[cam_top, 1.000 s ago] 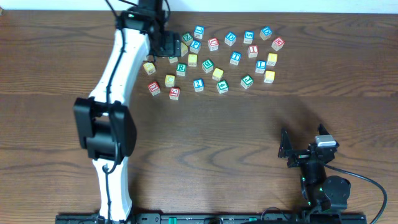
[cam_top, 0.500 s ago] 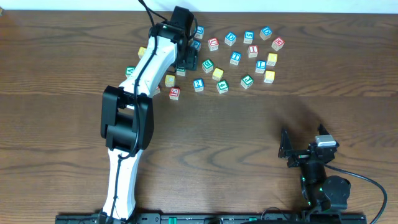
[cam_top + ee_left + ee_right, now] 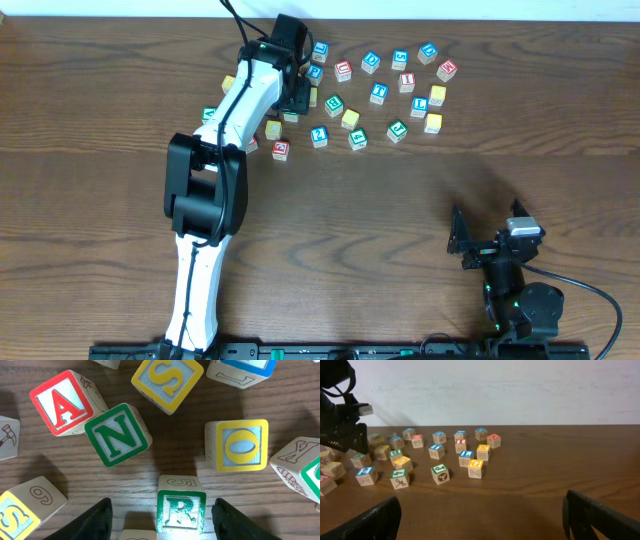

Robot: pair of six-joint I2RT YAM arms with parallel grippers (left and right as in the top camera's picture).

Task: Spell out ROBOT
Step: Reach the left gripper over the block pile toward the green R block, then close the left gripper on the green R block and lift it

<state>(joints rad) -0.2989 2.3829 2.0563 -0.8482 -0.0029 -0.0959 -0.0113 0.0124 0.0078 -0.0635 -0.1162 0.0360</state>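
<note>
R cube (image 3: 180,509): bottom centre of the left wrist view, on tabletop (image 3: 175,462), straddled by my left tool (image 3: 163,519), gaps both sides, not yet gripped. O cube (image 3: 242,445) upper right. My right tool (image 3: 481,512) spread wide, empty.

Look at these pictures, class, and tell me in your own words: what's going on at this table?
A two-armed robot is working on spelling ROBOT from alphabet cubes scattered at the far side of the table. The left gripper sits low over the green R cube, one finger on each side with gaps showing, so it is not gripped yet. A yellow O cube lies close by. The right gripper is open and empty, well back from the cubes. No word is laid out yet.
</note>
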